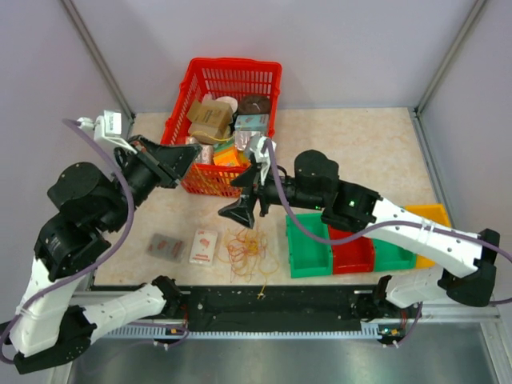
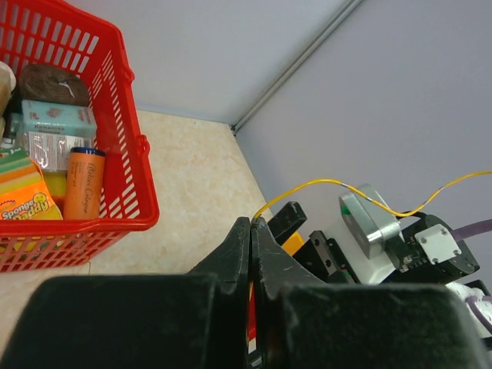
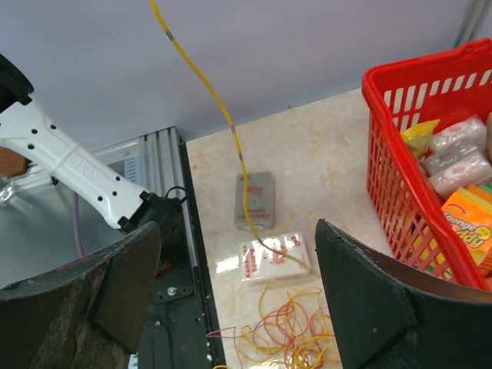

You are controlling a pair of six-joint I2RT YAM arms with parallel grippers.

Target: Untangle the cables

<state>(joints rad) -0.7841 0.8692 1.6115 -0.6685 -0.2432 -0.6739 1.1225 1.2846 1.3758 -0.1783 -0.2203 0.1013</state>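
The cables (image 1: 249, 253) lie as a loose tangle of thin yellow, orange and red loops on the table near its front edge; they also show in the right wrist view (image 3: 288, 332). My left gripper (image 1: 189, 157) is raised beside the red basket, and the left wrist view shows it (image 2: 256, 223) shut on one yellow cable (image 2: 347, 185). That yellow strand (image 3: 201, 79) rises in a loose curve out of the tangle. My right gripper (image 1: 240, 210) hovers above the tangle, and the right wrist view shows it (image 3: 238, 231) open and empty.
A red basket (image 1: 178, 120) full of packets stands at the back centre. A grey packet (image 1: 166, 246) and a white packet (image 1: 204, 246) lie left of the tangle. Green (image 1: 308, 245), red (image 1: 352, 253) and yellow (image 1: 434, 214) bins sit on the right.
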